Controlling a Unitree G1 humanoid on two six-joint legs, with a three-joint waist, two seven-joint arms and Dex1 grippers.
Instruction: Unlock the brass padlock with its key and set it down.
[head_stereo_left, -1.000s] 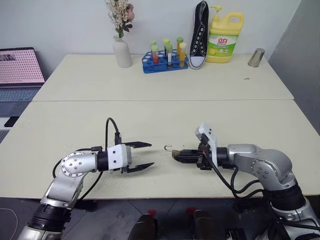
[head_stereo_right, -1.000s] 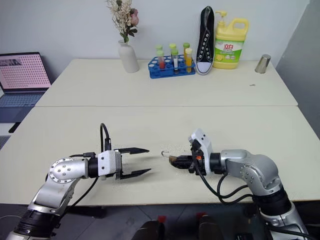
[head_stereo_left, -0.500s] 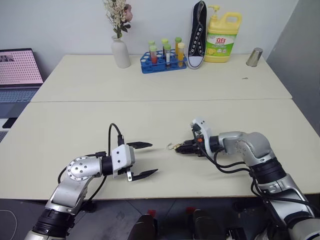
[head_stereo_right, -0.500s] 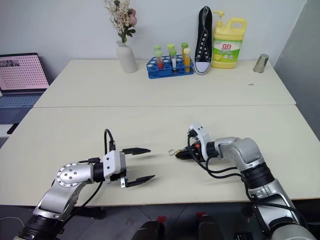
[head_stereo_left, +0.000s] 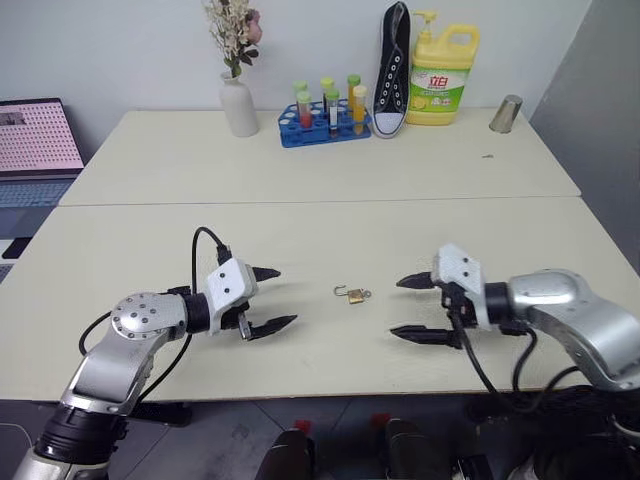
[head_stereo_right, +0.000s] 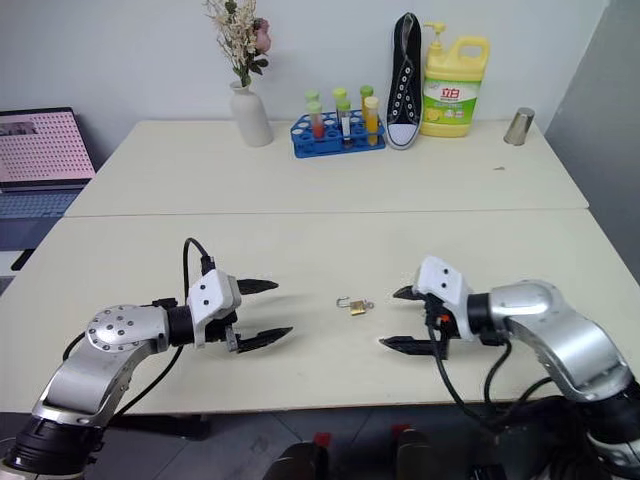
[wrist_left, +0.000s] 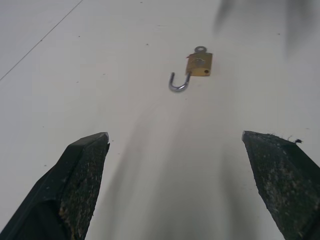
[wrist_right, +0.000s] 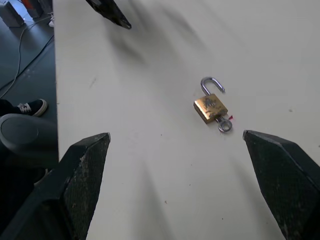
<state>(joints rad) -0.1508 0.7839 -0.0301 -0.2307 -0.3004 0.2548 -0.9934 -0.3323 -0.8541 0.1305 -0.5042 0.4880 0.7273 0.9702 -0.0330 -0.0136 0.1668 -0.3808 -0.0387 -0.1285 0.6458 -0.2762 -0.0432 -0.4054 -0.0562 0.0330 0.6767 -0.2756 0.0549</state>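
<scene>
Item: small golden-brass rectangular padlock (head_stereo_left: 354, 296) with thin silver U-shaped shackle, lying flat on the near cream table (head_stereo_left: 320, 240), loose, between the two grippers and touching neither. Condition: shackle swung out of the body and hooked open on one side, as both wrist views show; a small silvery key (wrist_right: 224, 123) remains seated in the keyway at the end opposite the shackle, its ring bow protruding. Change noted: a second ago the right gripper (head_stereo_left: 413, 307) was closed on the lock body just above the table; it has since released it and drawn back to its own side, its black fingers now spread wide and empty. The left gripper (head_stereo_left: 268, 298), likewise wide and holding nothing, stands off on the other side, much as before. Reading: with the lock open and resting on the table, the unlock and the set-down both appear done; nothing further seems required beyond clearing the arms. Other stock, far table, untouched: white vase of dried flowers (head_stereo_left: 239, 105), blue test-tube rack (head_stereo_left: 327, 125), black sneaker (head_stereo_left: 394, 68), yellow detergent bottle (head_stereo_left: 442, 77), metal cup (head_stereo_left: 503, 114); laptop (head_stereo_left: 38, 140) at left edge.
</scene>
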